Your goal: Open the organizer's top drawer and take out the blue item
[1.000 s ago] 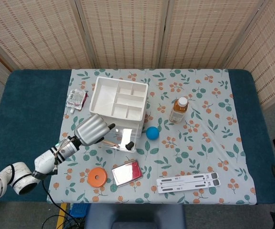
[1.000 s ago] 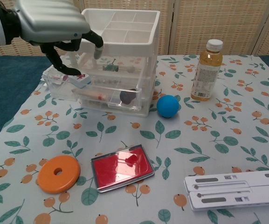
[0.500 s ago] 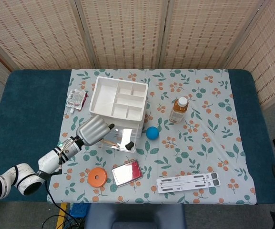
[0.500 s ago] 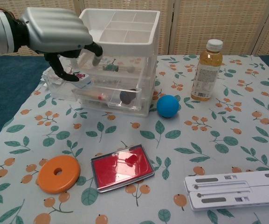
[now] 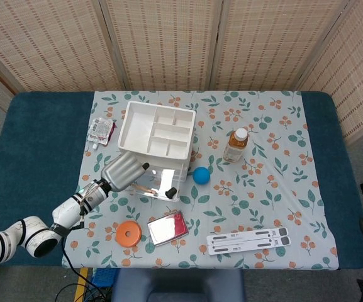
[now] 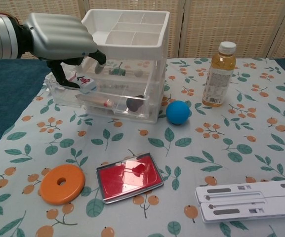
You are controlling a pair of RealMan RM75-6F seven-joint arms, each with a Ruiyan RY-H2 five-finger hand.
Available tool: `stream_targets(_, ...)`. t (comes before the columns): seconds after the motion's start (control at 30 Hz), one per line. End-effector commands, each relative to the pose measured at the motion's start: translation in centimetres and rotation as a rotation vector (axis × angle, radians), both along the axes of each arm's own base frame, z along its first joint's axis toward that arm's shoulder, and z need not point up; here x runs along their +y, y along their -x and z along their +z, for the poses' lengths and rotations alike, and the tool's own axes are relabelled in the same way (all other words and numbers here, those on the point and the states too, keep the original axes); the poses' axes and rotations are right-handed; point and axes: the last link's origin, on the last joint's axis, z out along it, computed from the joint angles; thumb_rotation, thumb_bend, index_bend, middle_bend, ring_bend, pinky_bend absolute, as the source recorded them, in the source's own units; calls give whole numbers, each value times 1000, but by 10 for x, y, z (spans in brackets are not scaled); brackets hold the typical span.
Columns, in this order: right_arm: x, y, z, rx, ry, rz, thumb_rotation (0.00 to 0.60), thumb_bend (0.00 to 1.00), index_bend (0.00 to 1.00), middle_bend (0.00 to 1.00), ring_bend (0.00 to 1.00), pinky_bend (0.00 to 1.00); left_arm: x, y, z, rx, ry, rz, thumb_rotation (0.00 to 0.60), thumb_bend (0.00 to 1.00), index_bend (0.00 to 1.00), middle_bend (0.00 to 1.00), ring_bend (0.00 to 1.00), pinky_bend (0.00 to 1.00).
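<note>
The white and clear organizer stands at the back left, with an open tray on top. Its top drawer is pulled out toward the front left. My left hand hovers over the open drawer, fingers and thumb apart and dipped into it. A small white and red item lies in the drawer by the thumb; I see nothing held. A blue ball rests on the cloth just right of the organizer. My right hand is out of sight.
A tea bottle stands right of the ball. An orange disc, a red case and a white flat stand lie near the front. A packet lies left of the organizer.
My left hand has drawn back a little toward the left over the open drawer. The drawer and the ball have not moved.
</note>
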Motion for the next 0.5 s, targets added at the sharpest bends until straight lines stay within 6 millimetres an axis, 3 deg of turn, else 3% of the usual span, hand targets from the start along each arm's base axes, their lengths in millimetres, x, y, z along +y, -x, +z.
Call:
stream_targets(0.03, 0, 0, 0, -1, -1, -1, 600, 408, 48, 213, 112, 99, 1, -1, -1, 3, -2, 1, 600, 229, 367, 976, 1000, 1000)
stream_targets(0.5, -2, 2, -1, -3, -2, -7, 600, 408, 48, 213, 112, 99, 6, -3, -9, 6, 0, -5, 600, 229, 398, 977, 1000, 1000)
